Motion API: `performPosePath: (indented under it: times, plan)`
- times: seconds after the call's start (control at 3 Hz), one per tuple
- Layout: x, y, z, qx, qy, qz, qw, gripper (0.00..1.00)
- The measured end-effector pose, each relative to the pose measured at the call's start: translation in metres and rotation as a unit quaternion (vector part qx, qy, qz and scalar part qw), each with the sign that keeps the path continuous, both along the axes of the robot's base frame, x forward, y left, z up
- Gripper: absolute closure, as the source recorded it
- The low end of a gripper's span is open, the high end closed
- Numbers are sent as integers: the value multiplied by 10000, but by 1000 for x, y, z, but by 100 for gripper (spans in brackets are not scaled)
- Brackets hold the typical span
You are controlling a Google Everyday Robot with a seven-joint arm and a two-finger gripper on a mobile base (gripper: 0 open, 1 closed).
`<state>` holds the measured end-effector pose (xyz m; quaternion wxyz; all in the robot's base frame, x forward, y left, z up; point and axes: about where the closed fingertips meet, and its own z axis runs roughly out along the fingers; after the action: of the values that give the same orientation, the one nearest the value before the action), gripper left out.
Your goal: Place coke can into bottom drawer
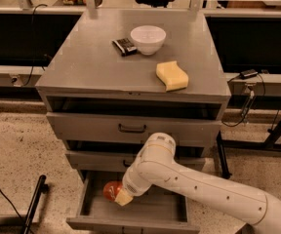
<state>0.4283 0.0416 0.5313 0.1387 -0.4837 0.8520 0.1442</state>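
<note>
1. Camera view looks down on the front of a grey cabinet [89,67]. A white arm [204,196] reaches in from the lower right and bends down toward the open bottom drawer [155,211].
2. The gripper [118,195] is at the arm's low end, within the outline of that drawer and toward its left half. One pale yellow pad of the fingers [124,198] shows, and the other is hidden behind the can.
3. The coke can [110,190] is at the fingertips, touching the visible pad on its left side. It lies tilted or sideways rather than upright. It looks clamped between the fingers, since nothing else seems to carry it.
4. Right of and below the fingers is the drawer's plain grey floor. The drawer's left wall is near the can, on the side away from the fingers. Whether the can touches the floor cannot be told.
5. Above the fingers are the two shallower drawers, the middle drawer [94,161] and the top drawer [91,128]. Well above them, on the cabinet top, a white bowl [148,38] stands just beside a dark snack packet [125,46]. A yellow sponge [172,75] lies apart from both.
6. As a judgement, the task is near its end. The drawer is open and the can is inside its opening, in the grasp. What is left is to set the can on the floor if it is not there, let go, and draw the arm clear.
</note>
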Motion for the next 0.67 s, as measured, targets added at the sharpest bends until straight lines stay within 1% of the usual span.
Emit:
performPosePath:
  times: [0.33,0.67]
  plan:
    - [4,-1,-4,-9,38,-54,10000,100]
    - [18,-15,-35,7,24,-436,9990,100]
